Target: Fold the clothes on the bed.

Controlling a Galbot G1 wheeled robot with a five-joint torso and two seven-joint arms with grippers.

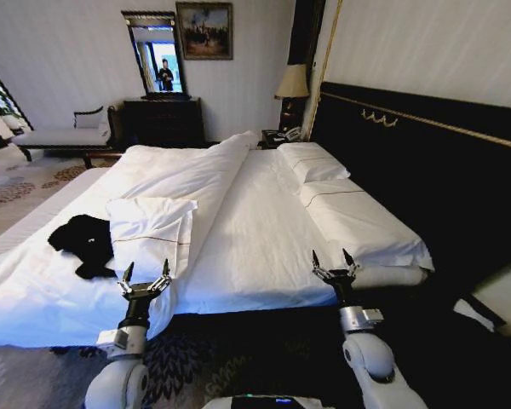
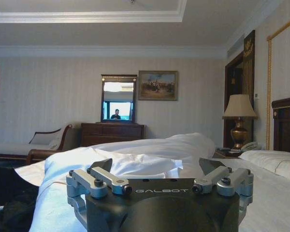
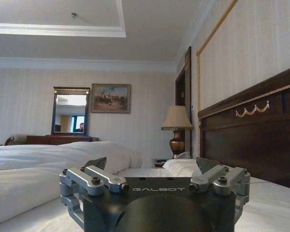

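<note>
Striped pale walls, a dark dresser with a mirror (image 1: 156, 53) and a framed painting (image 1: 204, 30) close off the far end of the room, and the large white-dressed bed (image 1: 255, 230) with its dark, gold-trimmed headboard (image 1: 426, 162) spreads across the foreground. Far left on the duvet, near the bed's edge, lies the crumpled black soft-cloth T-shirt (image 1: 83, 242), bunched in a heap with nothing laid flat; folding has not begun, by the look of it, and spreading and every fold remain. Just beside it to the right sits a loose white pillow (image 1: 151, 228), which may crowd the space needed to lay the shirt out. Next comes the left end effector (image 1: 146, 279), raised at the bed's near edge with fingers released and spread, grasping nothing, apart from the shirt. Further right, the right end effector (image 1: 335, 265) hovers likewise released and bare over the sheet, well apart from the garment. A brass lamp (image 1: 291, 85) stands by the headboard.
</note>
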